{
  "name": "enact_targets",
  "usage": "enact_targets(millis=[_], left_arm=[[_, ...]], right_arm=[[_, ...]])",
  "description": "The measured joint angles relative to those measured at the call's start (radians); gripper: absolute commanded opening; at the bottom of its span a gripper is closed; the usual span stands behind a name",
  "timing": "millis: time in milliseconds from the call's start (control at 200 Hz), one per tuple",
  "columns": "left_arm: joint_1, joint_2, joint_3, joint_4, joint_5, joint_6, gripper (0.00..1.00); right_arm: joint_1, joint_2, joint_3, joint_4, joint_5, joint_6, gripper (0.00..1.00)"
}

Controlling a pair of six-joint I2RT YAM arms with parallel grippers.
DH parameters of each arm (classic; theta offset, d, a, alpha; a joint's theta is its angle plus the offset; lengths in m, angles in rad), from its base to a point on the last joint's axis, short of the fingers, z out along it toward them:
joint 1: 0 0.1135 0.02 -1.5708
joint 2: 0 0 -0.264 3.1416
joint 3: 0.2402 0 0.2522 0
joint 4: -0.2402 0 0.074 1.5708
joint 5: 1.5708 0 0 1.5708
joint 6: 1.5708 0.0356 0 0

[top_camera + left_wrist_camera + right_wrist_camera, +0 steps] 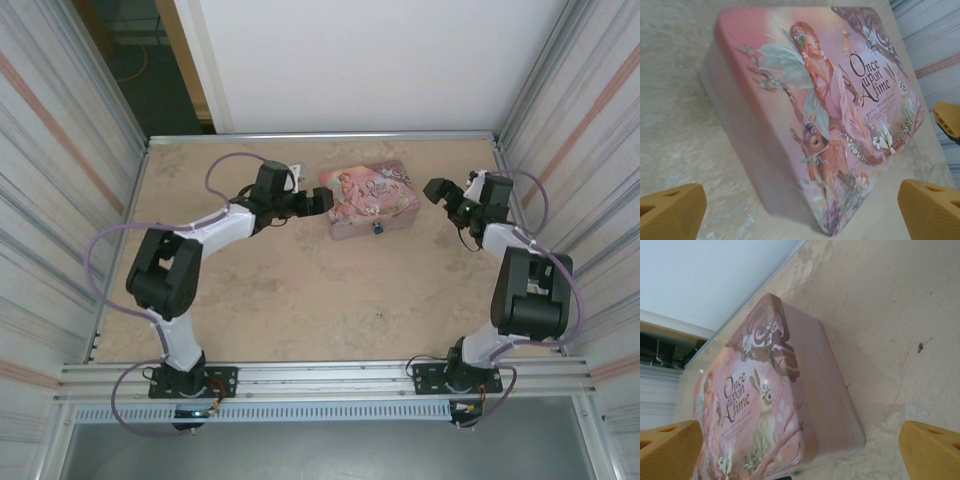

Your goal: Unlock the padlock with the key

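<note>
Padlock (pixel 378 228) hangs on near face of tin (pixel 368 197), between your two arms | left gripper (pixel 322 203) fingers apart, at tin's left end | right gripper (pixel 440 192) fingers apart, beside right end | neither clearly nearer

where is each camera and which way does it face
top external: above and behind the arms, looking down at the pink tin and padlock; both arms, left end effector and right end effector flank the tin.
left wrist: faces the tin's lid from its left end; own yellow fingertips below.
right wrist: faces the lid from its right end; own fingertips below.
shared: the tin's lid.
</note>
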Motion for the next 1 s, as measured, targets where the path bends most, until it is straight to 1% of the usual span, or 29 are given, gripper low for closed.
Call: enact_targets(millis=[190,411,636,847,1002], left_arm=[[-0.005,0.113,0.084,0.003,0.051,-0.038,0.99],[-0.011,0.197,0.138,0.016,0.106,-0.078,0.99],[-0.029,0.22,0.17,0.018,0.136,-0.089,0.99],[-0.029,0.22,0.174,0.018,0.138,-0.101,0.99],[-0.025,0.22,0.174,0.017,0.128,-0.103,0.99]], right_arm=[[0.037,0.114,0.06,0.027,-0.032,0.002,0.99],[0.074,0.192,0.106,0.05,-0.08,0.002,0.99],[0.107,0.205,0.112,0.048,-0.11,-0.002,0.99],[0.117,0.201,0.111,0.042,-0.108,-0.014,0.99],[0.138,0.169,0.088,0.019,-0.087,-0.034,0.99]])
